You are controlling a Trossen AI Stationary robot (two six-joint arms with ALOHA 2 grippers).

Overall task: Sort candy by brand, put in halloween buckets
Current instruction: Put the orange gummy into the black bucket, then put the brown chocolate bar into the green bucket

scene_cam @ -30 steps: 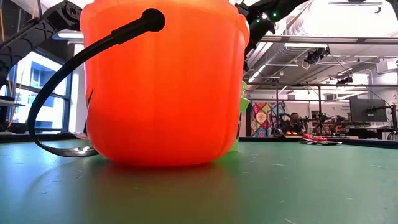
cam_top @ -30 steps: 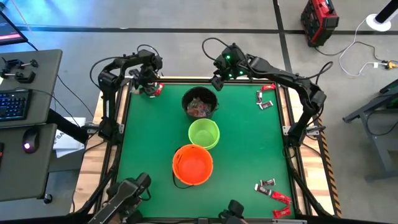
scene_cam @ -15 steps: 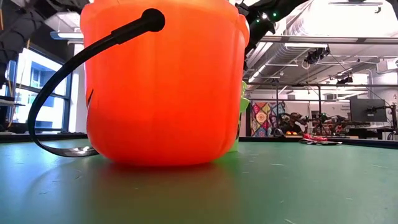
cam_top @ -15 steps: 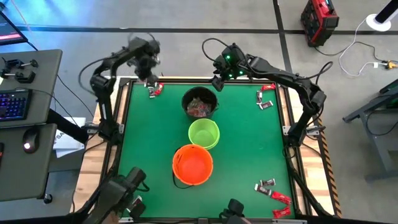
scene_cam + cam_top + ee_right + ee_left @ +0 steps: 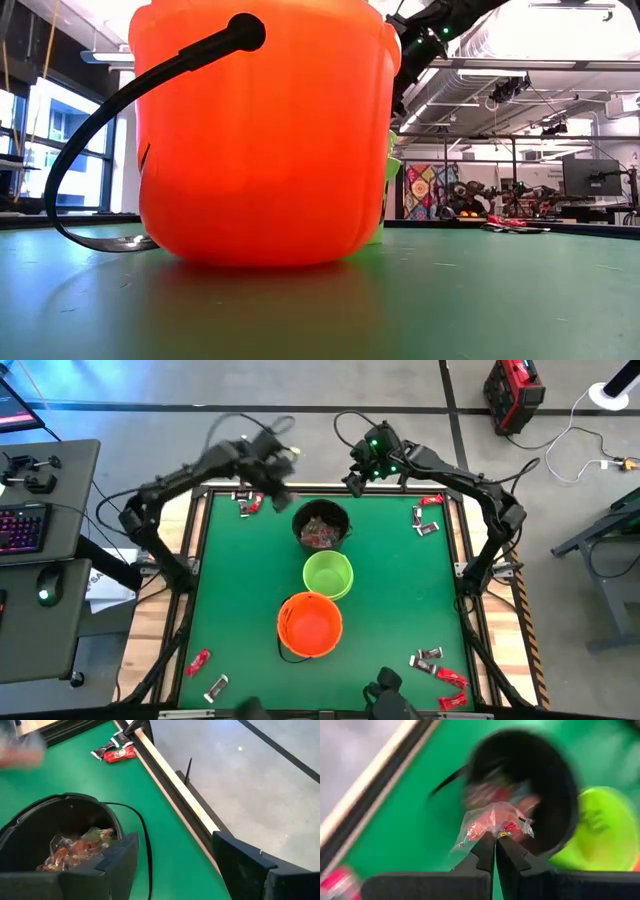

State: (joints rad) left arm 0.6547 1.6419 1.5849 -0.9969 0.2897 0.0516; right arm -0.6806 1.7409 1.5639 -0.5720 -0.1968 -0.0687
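My desk (image 5: 240, 610) is plain green with a pale wooden edge. My left tool (image 5: 495, 840) is black and pinches a clear wrapper (image 5: 492, 822) with red marks. The buckets are black (image 5: 322, 526), lime green (image 5: 328, 574) and orange (image 5: 310, 624). Red candy (image 5: 198, 660) lies by the near left corner.

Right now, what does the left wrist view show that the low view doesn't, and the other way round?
Only the left wrist view shows the left gripper, shut on a clear-wrapped candy just short of the black bucket, which already has candy in it.

Only the low view shows the orange bucket filling the foreground, its black handle drooping to the table, and the room behind.

Both show the green bucket, a thin sliver in the low view, and the green table.
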